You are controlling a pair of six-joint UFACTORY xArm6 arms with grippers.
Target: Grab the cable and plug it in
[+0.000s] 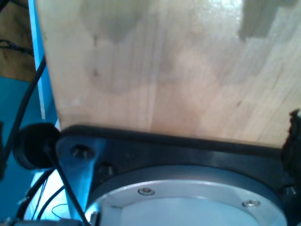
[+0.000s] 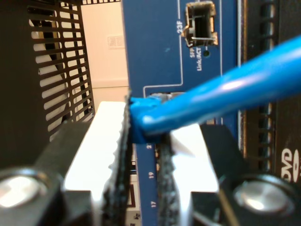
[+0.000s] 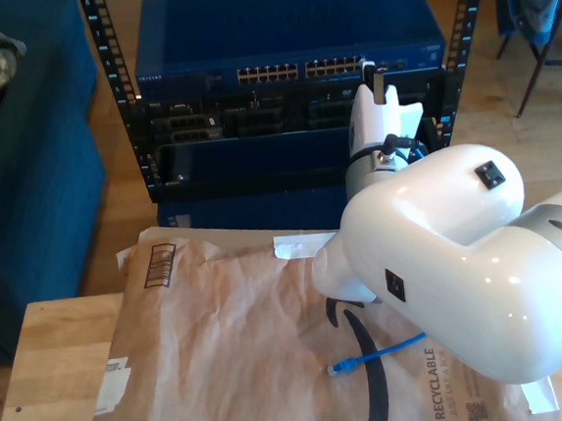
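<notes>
1. A wooden table (image 3: 53, 358) stands before a rack (image 3: 114, 107) of network gear, with timber floor beyond; brown packing paper (image 3: 224, 344) covers most of the tabletop, printed "RECYCLABLE" near the exterior view's lower right.
2. The big white arm (image 3: 452, 255) reaches toward the blue switch (image 3: 286, 43), probably so that the plug meets the ports squarely.
3. My first gripper's camera faces bare wood and a metal flange (image 1: 188, 197); its jaws are spread wide.
4. My second gripper (image 2: 143, 141) is pinching the cable (image 2: 225, 94) right behind its plug, close to the switch face.
5. The cable's free end (image 3: 339, 367) lies on the paper.
6. Readable there: "23F", "SFP", "Link/ACT", numbers 17 and 19, "DVD".
</notes>
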